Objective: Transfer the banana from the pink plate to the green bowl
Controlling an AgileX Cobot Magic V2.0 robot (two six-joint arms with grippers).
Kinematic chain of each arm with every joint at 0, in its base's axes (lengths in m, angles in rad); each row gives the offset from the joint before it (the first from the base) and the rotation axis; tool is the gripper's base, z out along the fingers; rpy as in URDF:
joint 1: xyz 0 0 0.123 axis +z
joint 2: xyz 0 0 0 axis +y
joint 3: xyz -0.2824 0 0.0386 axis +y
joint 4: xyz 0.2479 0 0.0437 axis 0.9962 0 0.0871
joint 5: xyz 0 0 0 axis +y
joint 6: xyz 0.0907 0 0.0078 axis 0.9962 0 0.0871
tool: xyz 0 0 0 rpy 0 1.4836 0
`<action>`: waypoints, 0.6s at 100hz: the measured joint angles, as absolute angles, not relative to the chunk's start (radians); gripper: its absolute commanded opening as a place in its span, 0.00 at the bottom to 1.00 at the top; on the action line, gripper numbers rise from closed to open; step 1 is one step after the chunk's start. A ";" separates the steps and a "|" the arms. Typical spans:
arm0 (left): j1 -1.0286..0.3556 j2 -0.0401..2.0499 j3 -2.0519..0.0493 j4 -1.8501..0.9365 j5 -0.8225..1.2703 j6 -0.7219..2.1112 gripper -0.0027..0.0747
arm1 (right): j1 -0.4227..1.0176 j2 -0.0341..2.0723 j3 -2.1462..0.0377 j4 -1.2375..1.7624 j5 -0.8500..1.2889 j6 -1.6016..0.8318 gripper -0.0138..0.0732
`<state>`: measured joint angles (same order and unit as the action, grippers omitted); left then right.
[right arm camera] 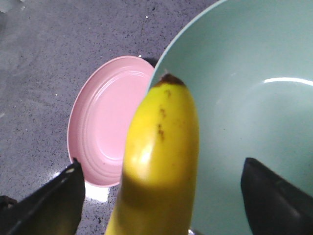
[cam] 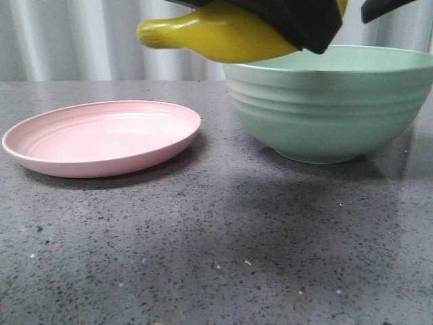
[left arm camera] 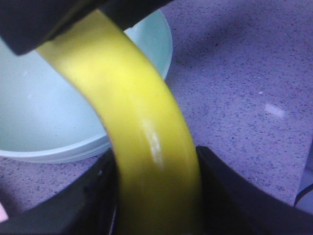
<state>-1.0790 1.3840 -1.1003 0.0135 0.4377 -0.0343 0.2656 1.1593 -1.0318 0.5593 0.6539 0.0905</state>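
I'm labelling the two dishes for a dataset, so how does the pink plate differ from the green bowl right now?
The pink plate is shallow with a low rim; the green bowl is deep and stands much taller. The plate shows faint concentric ridges inside, while the bowl has horizontal ribbed bands outside. The plate sits to the left with nothing above it; the bowl has the banana held over its rim. Both are round, matte, empty, and rest on the speckled grey table.

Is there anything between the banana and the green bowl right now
Nothing visible does. The banana is held above the green bowl's near rim, and the bowl's inside looks empty in the right wrist view. The pink plate sits off to the side.
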 measured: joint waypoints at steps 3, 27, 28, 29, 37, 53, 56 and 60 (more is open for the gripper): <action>-1.081 1.386 -1.100 0.012 0.438 -0.034 0.34 | 0.266 1.165 -1.032 0.564 0.654 0.090 0.79; -1.081 1.388 -1.100 0.009 0.438 -0.034 0.35 | 0.266 1.175 -1.032 0.573 0.637 0.090 0.49; -1.081 1.388 -1.100 0.009 0.438 -0.034 0.36 | 0.266 1.175 -1.032 0.573 0.637 0.090 0.46; -1.081 1.388 -1.100 0.009 0.438 -0.034 0.36 | 0.266 1.175 -1.032 0.573 0.637 0.090 0.45; -1.081 1.388 -1.100 0.009 0.438 -0.034 0.42 | 0.266 1.175 -1.032 0.573 0.637 0.090 0.32; -1.081 1.388 -1.100 0.009 0.426 -0.034 0.58 | 0.266 1.175 -1.032 0.579 0.635 0.089 0.19; -1.081 1.388 -1.100 0.009 0.423 -0.034 0.59 | 0.266 1.175 -1.032 0.579 0.635 0.089 0.18; -1.081 1.388 -1.100 0.009 0.418 -0.034 0.59 | 0.266 1.175 -1.032 0.579 0.635 0.089 0.18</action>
<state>-1.0812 1.3879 -1.1003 0.0095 0.4183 -0.0343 0.2656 1.1752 -1.0318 0.5791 0.6348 0.0885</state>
